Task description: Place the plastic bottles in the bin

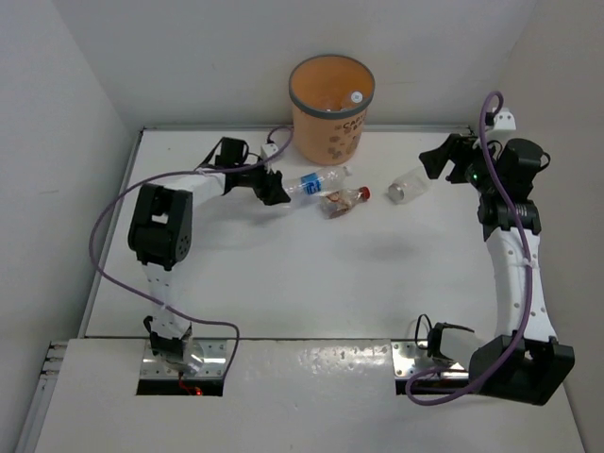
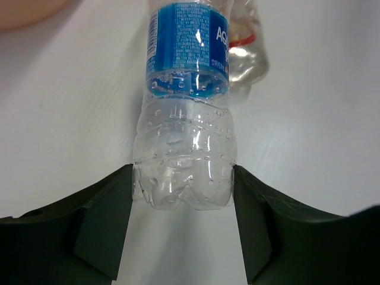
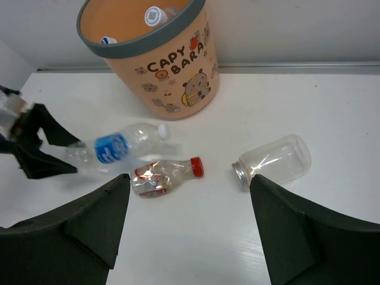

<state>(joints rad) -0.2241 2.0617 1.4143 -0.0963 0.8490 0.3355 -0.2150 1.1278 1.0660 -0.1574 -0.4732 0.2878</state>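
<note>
From above, the bin (image 1: 326, 132) stands at the far edge of the surface (image 1: 283, 274), with three plastic bottles (image 1: 344, 200) near it. Left wrist: the left jaws clamp the blue-label bottle (image 2: 184, 148) by its base. Right wrist: the right jaws gape wide, holding nothing.

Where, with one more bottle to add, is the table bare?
The middle of the table, between the left arm and the right arm, nearer than the bottles, is bare. It is crowded before the bin with the blue-label bottle in the left gripper, the red-capped bottle and the capless clear bottle.
</note>
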